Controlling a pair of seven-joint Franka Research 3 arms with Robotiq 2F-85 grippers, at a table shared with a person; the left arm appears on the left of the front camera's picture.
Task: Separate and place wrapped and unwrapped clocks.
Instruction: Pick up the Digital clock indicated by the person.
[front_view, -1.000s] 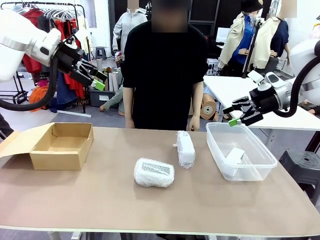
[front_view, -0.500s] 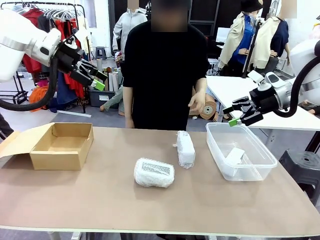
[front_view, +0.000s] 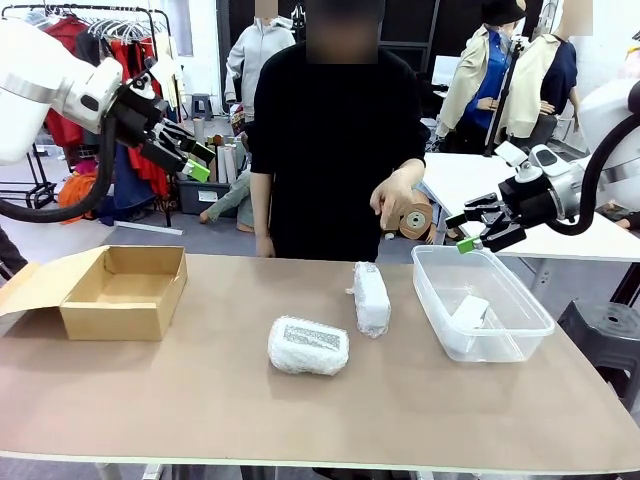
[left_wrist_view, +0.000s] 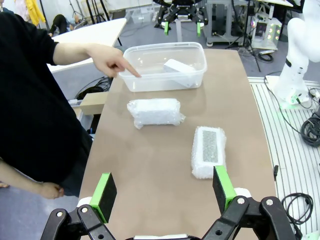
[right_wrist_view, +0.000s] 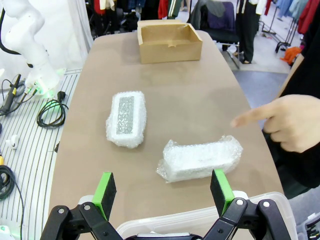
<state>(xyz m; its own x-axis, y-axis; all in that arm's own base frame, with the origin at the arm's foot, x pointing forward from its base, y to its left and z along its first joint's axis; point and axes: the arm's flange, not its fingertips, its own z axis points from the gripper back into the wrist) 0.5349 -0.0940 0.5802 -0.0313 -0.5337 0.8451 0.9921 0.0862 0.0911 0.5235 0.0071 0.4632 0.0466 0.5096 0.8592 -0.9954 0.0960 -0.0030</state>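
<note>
The table (front_view: 200, 400) spans the lower half of the front view. Behind its far edge stands a person (front_view: 335, 150) in black. One arm hangs down with its hand at the table edge; the other is bent, its hand (front_view: 392, 200) raised at centre right with the forefinger out, aimed in the left wrist view at the tub's near corner.

The left arm enters at upper left and is held high above the box (front_view: 110, 320), whose flap is cut off by the left edge. The left gripper (front_view: 203, 160) points down and right, fingers spread wide and holding nothing. The right arm comes in at the right edge. The right gripper (front_view: 458, 232) hangs just above the far rim of the tub (front_view: 430, 285), also wide apart and empty.

The bare clock (front_view: 468, 312) lies tilted in the tub, hazy through the clear wall. The grey-faced wrapped clock (front_view: 308, 345) lies at table centre. The other wrapped clock (front_view: 371, 297) is just beyond it to the right, its contents veiled by wrap.
</note>
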